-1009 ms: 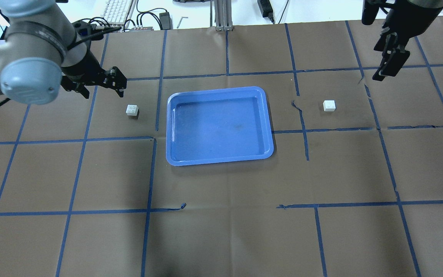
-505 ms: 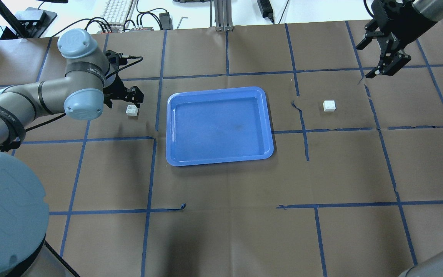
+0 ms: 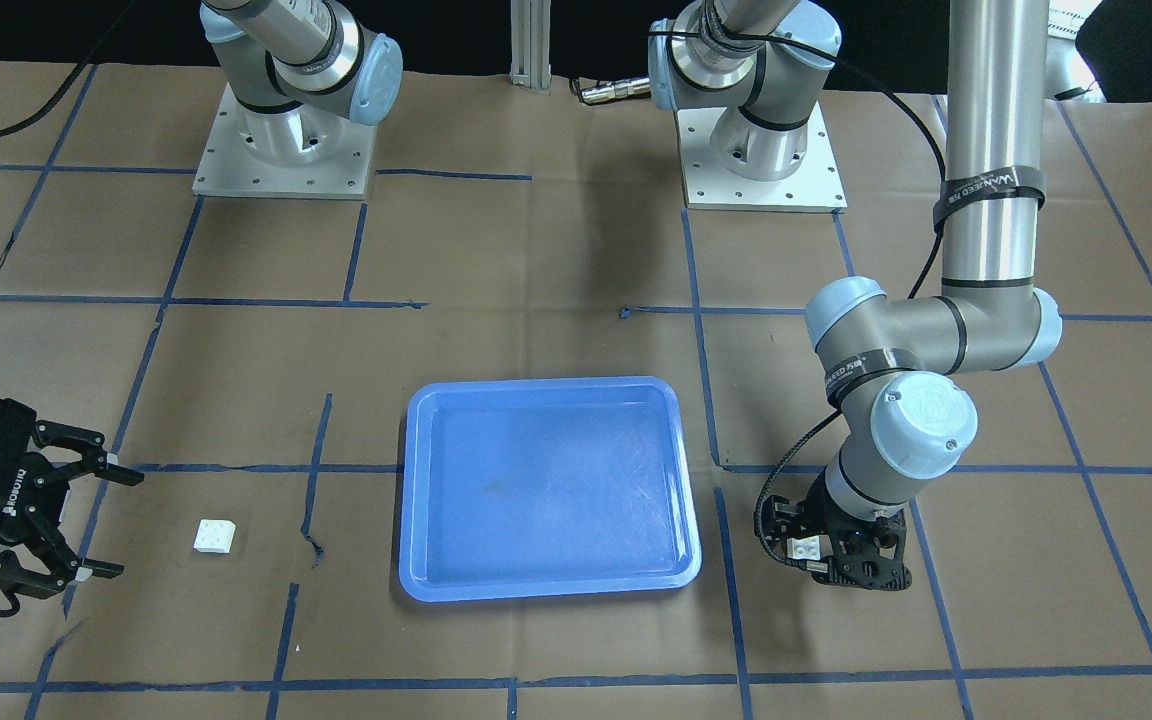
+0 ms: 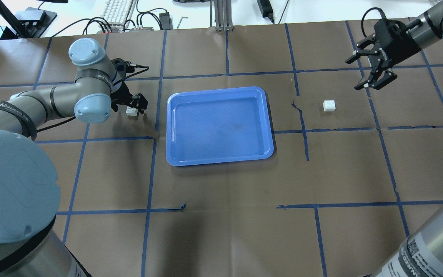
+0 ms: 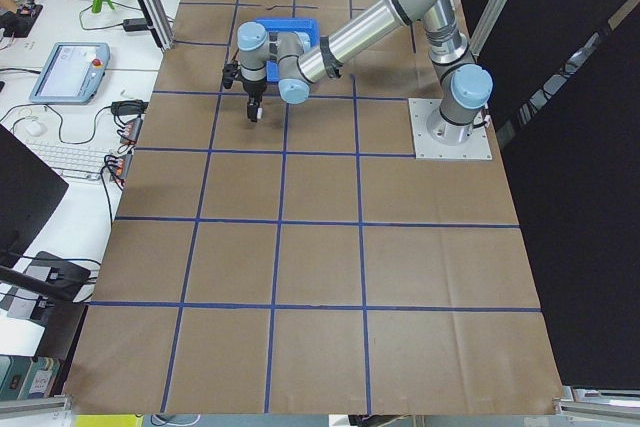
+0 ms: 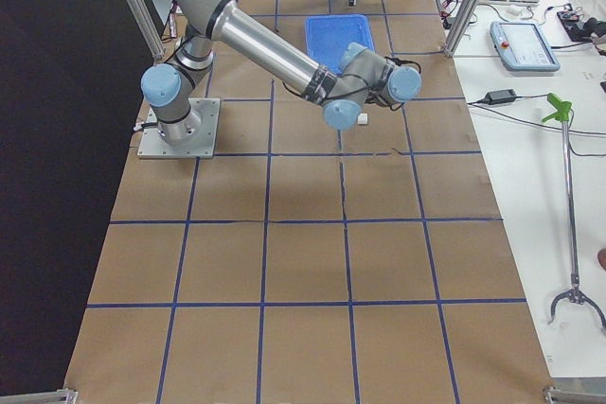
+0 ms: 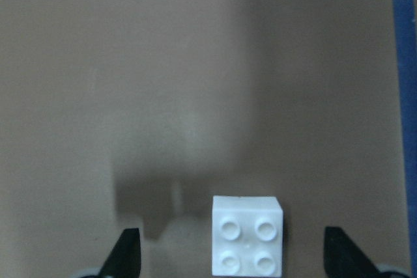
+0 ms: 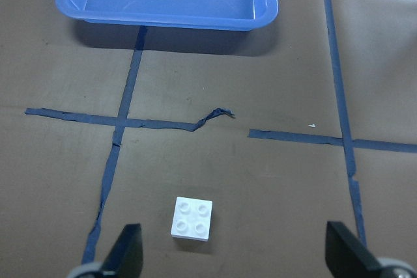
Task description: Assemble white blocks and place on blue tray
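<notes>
Left end effector, spread wide, is straddling one white block frame-left of the blue tray overhead, block sitting off-centre between the fingers, so closing is risking a skewed pinch; right end effector, equally wide, is hovering short of the other white block on the worktop.

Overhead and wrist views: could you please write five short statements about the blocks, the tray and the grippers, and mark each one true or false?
1. The tray holds nothing. True.
2. The two blocks are already joined. False: the left block and the right block lie apart, on opposite sides of the tray.
3. The left gripper is shut on the left block. False: it is open, with its fingers on either side of the block, not touching it.
4. The right gripper is open. True.
5. The right block lies with its studs up. True.
</notes>
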Tool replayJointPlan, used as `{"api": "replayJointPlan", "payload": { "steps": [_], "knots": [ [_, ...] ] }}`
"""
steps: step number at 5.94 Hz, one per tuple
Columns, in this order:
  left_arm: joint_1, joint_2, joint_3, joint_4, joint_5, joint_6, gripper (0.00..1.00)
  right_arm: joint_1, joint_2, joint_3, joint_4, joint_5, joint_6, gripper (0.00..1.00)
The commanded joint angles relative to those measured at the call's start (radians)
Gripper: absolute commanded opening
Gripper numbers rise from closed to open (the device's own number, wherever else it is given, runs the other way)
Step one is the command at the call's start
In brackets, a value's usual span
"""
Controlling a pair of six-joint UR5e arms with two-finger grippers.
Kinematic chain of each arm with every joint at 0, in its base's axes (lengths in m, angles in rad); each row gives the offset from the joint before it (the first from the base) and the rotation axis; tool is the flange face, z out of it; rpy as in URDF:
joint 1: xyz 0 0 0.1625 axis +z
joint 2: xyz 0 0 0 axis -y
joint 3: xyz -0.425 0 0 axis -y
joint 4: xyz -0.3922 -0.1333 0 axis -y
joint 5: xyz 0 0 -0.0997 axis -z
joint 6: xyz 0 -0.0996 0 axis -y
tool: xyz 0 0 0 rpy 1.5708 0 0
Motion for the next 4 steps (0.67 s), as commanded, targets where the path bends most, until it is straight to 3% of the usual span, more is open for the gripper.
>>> {"api": "replayJointPlan", "payload": {
  "steps": [1, 2, 3, 4],
  "knots": [
    [0.000, 0.007, 0.001, -0.003, 0.002, 0.010, 0.45, -0.010, 0.074, 0.050, -0.006, 0.092, -0.035, 1.00],
    [0.000, 0.010, 0.001, -0.001, 0.001, 0.009, 0.12, -0.010, 0.076, 0.089, -0.006, 0.098, -0.037, 1.00],
    [-0.003, 0.023, 0.004, -0.001, 0.001, 0.010, 0.03, -0.013, 0.078, 0.109, -0.032, 0.098, -0.040, 1.00],
    [-0.023, 0.046, 0.006, -0.003, -0.001, 0.070, 0.03, -0.027, 0.082, 0.129, -0.043, 0.098, -0.060, 1.00]
  ]
}}
